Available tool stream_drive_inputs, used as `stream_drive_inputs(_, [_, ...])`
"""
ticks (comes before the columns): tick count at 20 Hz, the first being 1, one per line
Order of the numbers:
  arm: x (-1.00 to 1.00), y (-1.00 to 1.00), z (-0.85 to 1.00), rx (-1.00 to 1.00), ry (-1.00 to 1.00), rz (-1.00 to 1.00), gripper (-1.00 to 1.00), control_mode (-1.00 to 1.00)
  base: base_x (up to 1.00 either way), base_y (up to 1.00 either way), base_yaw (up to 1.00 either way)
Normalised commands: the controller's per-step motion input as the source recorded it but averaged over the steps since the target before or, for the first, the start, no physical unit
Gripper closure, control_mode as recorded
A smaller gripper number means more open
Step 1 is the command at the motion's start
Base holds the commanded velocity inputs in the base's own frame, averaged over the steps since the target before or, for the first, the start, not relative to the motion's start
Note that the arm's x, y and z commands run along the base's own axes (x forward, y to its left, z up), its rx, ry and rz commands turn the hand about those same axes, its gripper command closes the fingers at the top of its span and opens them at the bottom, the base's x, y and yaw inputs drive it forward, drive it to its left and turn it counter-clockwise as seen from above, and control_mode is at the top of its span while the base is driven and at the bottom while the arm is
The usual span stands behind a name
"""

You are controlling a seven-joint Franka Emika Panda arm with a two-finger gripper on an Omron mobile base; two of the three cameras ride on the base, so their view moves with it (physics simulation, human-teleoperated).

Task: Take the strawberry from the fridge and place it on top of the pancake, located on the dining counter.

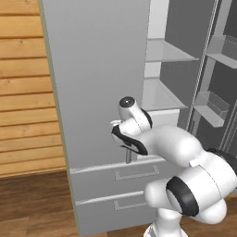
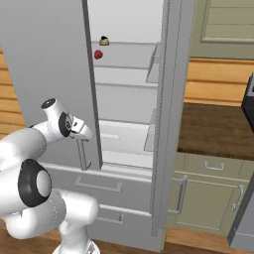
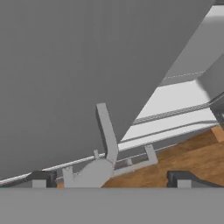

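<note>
The fridge stands before me with its right door swung open and its left door shut. On an upper shelf lies the small red strawberry. My gripper is open, just at the upper end of the left door's bar handle. In the hand view my gripper has its fingertips spread wide on either side of that handle, not touching it. In the left base view the handle's foot shows below my hand. The pancake and the dining counter are out of view.
A small brown-and-cream jar sits on the shelf behind the strawberry. Two lower drawers run under the doors. The open door carries bins. A brown countertop over pale green cabinets adjoins the fridge on the right.
</note>
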Motion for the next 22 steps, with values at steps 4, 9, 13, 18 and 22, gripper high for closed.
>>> stream_drive_inputs(4, [0.26, 0.00, -0.12, 0.00, 0.00, -0.03, -1.00, -1.00, 0.00, 0.00, 0.00])
stream_drive_inputs(9, [0.21, 0.01, -0.38, 0.00, 0.00, 0.00, -1.00, -1.00, 0.00, 0.00, 0.00])
stream_drive_inputs(13, [0.01, 0.00, -0.24, 0.00, 0.00, 0.00, -1.00, -1.00, 0.00, 0.00, 0.00])
stream_drive_inputs(18, [-0.16, 0.01, -0.11, 0.00, 0.00, -0.06, 1.00, -1.00, 0.00, 0.00, 0.00])
stream_drive_inputs(22, [-0.33, 0.09, -0.14, 0.00, 0.00, -0.10, 1.00, -1.00, 0.00, 0.00, 0.00])
